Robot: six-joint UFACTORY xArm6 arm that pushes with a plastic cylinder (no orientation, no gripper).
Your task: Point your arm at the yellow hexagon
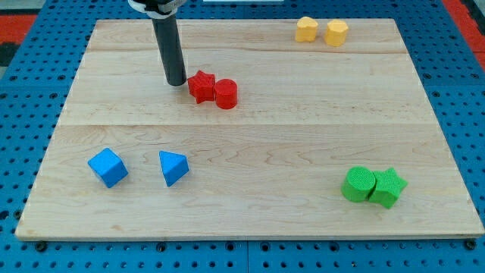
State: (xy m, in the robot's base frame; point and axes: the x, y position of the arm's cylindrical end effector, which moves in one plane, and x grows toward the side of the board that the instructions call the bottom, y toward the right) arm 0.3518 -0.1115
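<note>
On a pale wooden board [250,220] set over a blue pegboard table [30,76], a blue cube [107,167] and a blue triangular block [173,167] sit side by side near the view's lower left, slightly apart. Above them, the arm's dark rod stands upright with my tip [176,82] resting on the board just to the view's left of a red star [201,86], very close to it and possibly touching; the tool is a bare rod with nothing that opens or closes, and it holds nothing. A red cylinder [226,94] presses against the star's right side. Farther right, at the view's top edge, two yellow blocks sit almost touching: a rounded, lobed one [306,29] and, on its right, the yellow hexagon [337,32] the task names, well apart from the tip. A green cylinder [358,185] and a green star [388,187] touch near the view's lower right. The chief risk appears to lie in the straight path toward the target: the red pair stands directly beside the tip on that side and could be shoved along. A second hazard seems to be stopping at the nearer yellow block, or nudging either one off the board's edge.
</note>
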